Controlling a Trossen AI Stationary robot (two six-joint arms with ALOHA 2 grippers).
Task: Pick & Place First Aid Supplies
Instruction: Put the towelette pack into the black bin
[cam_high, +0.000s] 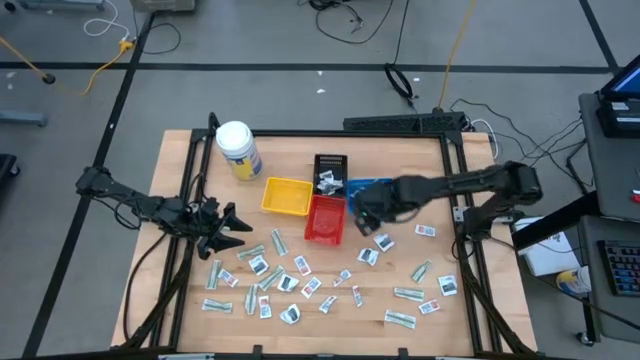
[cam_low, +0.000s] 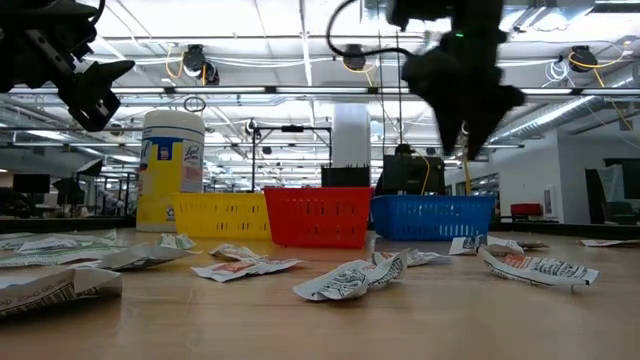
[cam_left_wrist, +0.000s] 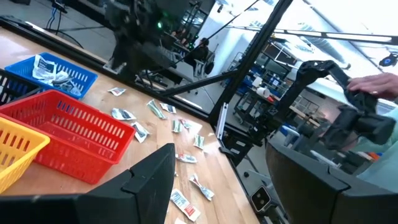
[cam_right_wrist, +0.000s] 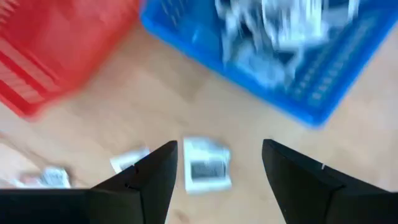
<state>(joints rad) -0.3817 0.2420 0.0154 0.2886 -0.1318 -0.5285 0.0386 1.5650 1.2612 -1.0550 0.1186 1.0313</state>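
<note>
Many first aid supplies (cam_high: 300, 285), small flat packets, lie scattered over the near half of the wooden table. My right gripper (cam_high: 366, 222) hangs open above the table, just in front of the blue tray (cam_right_wrist: 311, 99) and next to the red tray (cam_high: 325, 218). It points down. In the right wrist view a white square packet (cam_right_wrist: 206, 165) lies on the wood below, between its fingers (cam_right_wrist: 149, 180) and apart from them. The blue tray holds a few packets (cam_right_wrist: 280, 25). My left gripper (cam_high: 232, 228) waits open, held level at the table's left.
A yellow tray (cam_high: 287, 196) and a black tray (cam_high: 330, 172) stand beside the red one at the table's middle. A white jar with a yellow label (cam_high: 238, 150) stands at the far left. Bare wood lies to the far right of the trays.
</note>
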